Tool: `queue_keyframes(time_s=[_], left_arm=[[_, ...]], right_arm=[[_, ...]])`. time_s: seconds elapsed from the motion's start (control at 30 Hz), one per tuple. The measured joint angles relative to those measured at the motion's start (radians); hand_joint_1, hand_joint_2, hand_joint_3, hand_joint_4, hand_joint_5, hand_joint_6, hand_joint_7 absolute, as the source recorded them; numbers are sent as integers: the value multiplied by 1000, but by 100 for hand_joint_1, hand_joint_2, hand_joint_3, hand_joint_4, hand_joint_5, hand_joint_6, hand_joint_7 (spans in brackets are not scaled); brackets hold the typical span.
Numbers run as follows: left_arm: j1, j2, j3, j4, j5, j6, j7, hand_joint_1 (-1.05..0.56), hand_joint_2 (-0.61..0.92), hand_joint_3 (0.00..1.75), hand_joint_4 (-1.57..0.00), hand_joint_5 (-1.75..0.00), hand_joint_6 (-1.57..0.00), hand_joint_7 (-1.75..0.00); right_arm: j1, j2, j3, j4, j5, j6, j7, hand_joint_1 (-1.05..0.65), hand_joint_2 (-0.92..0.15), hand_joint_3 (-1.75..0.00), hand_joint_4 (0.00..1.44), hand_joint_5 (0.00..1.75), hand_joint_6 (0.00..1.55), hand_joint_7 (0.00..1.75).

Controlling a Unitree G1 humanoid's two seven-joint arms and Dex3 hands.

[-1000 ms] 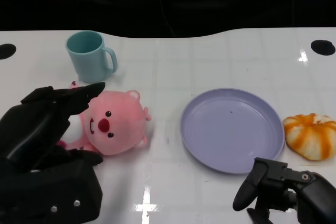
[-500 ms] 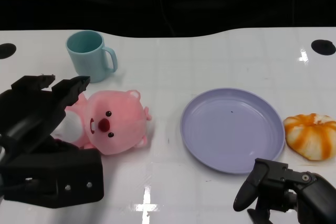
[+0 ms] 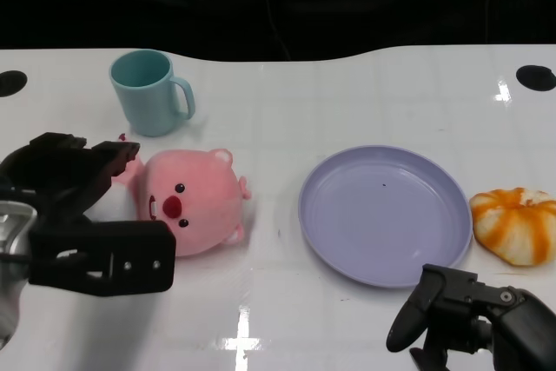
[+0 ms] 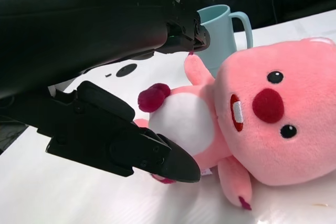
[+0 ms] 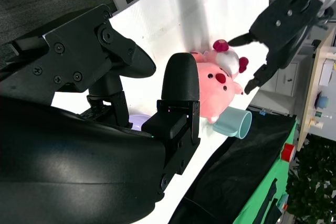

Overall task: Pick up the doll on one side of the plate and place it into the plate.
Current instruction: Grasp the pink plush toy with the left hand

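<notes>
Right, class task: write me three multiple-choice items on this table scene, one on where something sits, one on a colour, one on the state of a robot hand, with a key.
1. Where does the pink doll lie?
A. On the plate
B. On the table, on the mug's side of the plate
C. Inside the mug

2. What colour is the plate?
A. Lilac
B. Red
C. Green

3. What is the left robot hand doing?
A. Carrying the doll above the plate
B. Holding the mug
C. Open around the doll's body, doll on the table

Key: 1 B, the doll rests in front of the mug, left of the plate. 2 A, the plate shows pale purple. 3 C, the left wrist view shows fingers spread either side of the body.
</notes>
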Motion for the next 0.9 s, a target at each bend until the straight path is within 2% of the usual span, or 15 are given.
queue_keyframes(time_s=[0.4,0.67,0.9], left_arm=[[-189,-95,-108,369,13,-7,62,-70,91,0,-10,-23,-24,-1],[-293,-156,-159,629,-16,-37,113,-68,92,1,-22,-14,-32,-2],[-339,-180,-177,758,-61,-77,137,-59,92,2,-33,-10,-38,-2]], right_arm=[[18,-1,-1,-18,0,3,-3,-13,-60,-104,65,165,57,135],[27,-2,-2,-40,3,13,-5,-12,-61,-104,64,165,57,135],[35,-2,-6,-49,5,23,-4,-13,-60,-104,64,165,57,135]])
